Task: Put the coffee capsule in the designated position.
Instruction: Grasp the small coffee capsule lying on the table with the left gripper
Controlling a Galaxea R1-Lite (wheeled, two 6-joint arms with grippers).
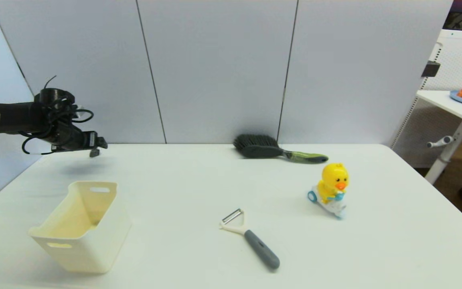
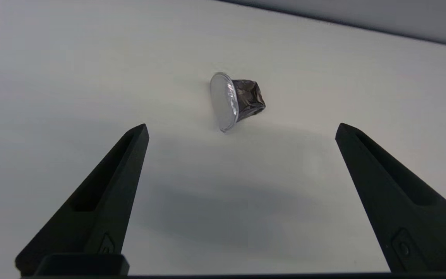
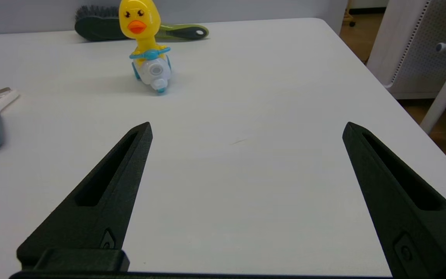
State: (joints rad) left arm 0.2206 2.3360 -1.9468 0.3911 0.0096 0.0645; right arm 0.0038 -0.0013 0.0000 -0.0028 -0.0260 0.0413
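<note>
Item: my left gripper (image 2: 241,130). It hangs above the far left part of the white table (image 1: 183,188), beyond the cream basket (image 1: 79,224). Its fingers are spread wide with nothing between them; both tips clear the surface.

Item: the coffee capsule (image 2: 237,100). It lies on its side on the table, just ahead of my left fingertips and roughly midway between them, untouched. The silver foil lid faces sideways; the dark, crumpled body points the other way. In the head view I cannot make it out, since my left wrist (image 1: 70,134) covers that spot.

Item: my right gripper (image 3: 246,128). It sits low over the near right part of the table, well apart from the basket. Fingers spread, holding nothing.

Item: cream basket. Open top, handle slots at both ends, standing on the near left of the table. I see a bit of something small and greenish inside it.

Item: peeler (image 1: 251,239). Grey handle, white head, lying flat to the right of the basket, near the table's middle.

Item: yellow duck toy (image 1: 331,188). Upright on a white and blue scooter, farther right of the basket than the peeler.

Item: brush (image 1: 275,149). Dark bristles, green handle, at the far edge by the wall panels, beyond the duck.
</note>
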